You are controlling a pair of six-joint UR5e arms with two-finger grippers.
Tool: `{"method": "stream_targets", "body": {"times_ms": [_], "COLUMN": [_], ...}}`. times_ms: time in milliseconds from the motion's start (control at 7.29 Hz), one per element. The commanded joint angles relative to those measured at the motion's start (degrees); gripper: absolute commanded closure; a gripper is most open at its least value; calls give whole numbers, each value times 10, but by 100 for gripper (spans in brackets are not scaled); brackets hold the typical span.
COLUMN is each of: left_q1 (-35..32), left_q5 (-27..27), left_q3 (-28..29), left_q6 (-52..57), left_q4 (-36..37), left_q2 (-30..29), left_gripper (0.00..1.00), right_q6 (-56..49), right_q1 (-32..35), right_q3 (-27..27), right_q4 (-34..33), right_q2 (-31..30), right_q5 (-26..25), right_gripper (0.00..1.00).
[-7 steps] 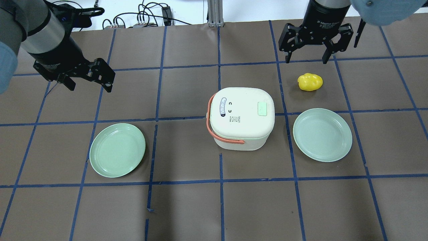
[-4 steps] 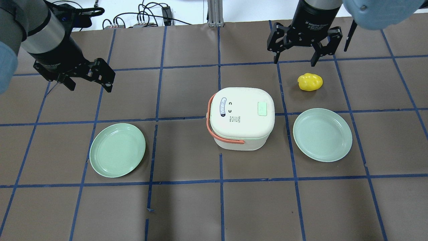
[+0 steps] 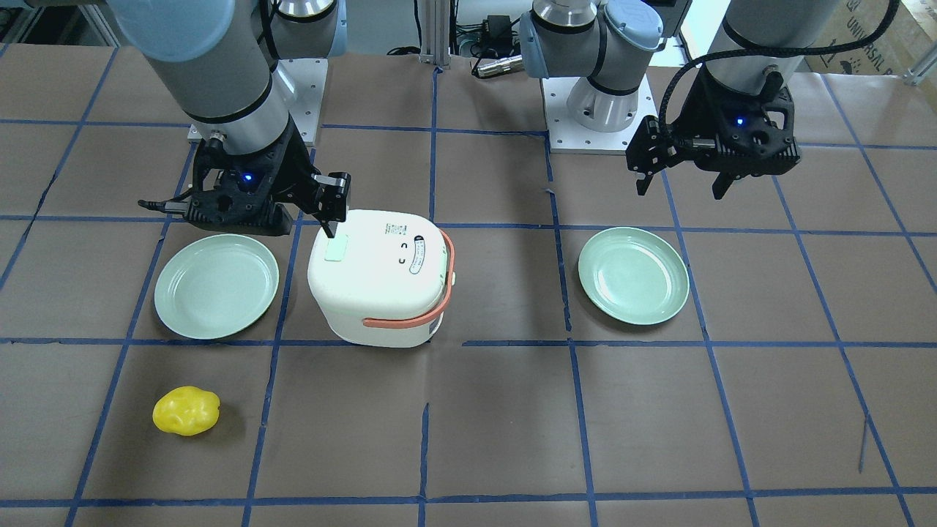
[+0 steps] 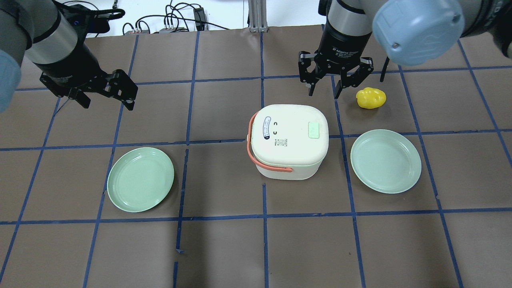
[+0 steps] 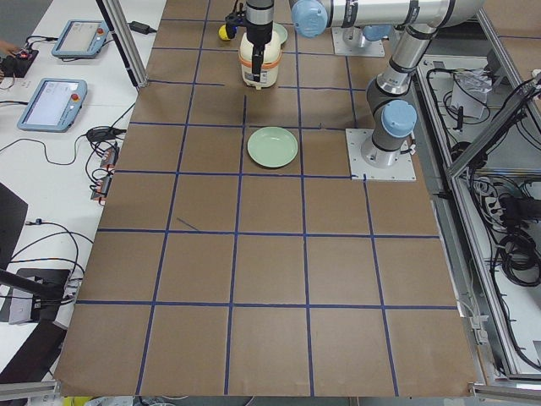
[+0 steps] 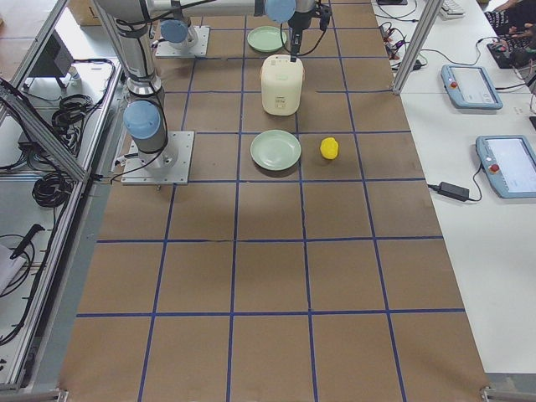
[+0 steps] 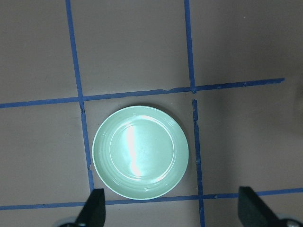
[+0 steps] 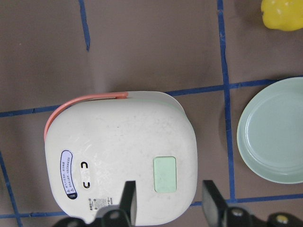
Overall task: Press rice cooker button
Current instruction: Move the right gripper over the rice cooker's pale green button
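Right wrist-mounted view gave you the key bit: the button (image 8: 165, 174), a pale green rectangle on the rice cooker (image 8: 118, 142) lid, sat just ahead of the right jaws, roughly centred between the two fingers (image 8: 129, 198). Those jaws were part open, with a gap wider than the button and nothing in them. Contact with the lid was not readable. In the overhead exterior view the same jaws showed just past the cooker's far rim, on the button side.

The cooker stood upright mid-table. Its salmon handle (image 4: 256, 154) lay folded toward the robot's left and the button toward its right.

Your left jaws hung spread wide and held nothing, well apart from the cooker. The left plate (image 7: 140, 151) lay below them, between the fingertips.

The table (image 4: 224, 248) was brown paper with a blue tape grid. The right plate (image 4: 385, 161) lay just beside the cooker's button side, not touching it. A yellow lump (image 4: 371, 98) lay near the right jaws, apart from the plate. Cables (image 4: 172, 20) ran along the far edge. Teach pendants (image 6: 470, 85) lay on a white side bench (image 6: 502, 276).

The cooker was well apart from every table edge. You had a wide stretch of brown table between it and the operators' side.
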Motion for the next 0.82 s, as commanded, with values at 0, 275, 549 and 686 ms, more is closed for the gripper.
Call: {"method": "stream_targets", "body": {"times_ms": [0,275,549,686], "left_q1": [0,0,0,0], "left_q5": [0,0,0,0], "left_q3": [0,0,0,0], "left_q6": [0,0,0,0], "left_q4": [0,0,0,0], "left_q2": [0,0,0,0], "left_gripper": [0,0,0,0], "right_q6": [-3,-2,-3,-3], "right_q1": [3,3,3,3], "right_q3": [50,70,79,83], "right_q4": [-53,-61,-74,-74], "right_q2": [-1,0,2,4], "right_q5": [5,6,5,19], "right_gripper": [83,87,87,87]}}
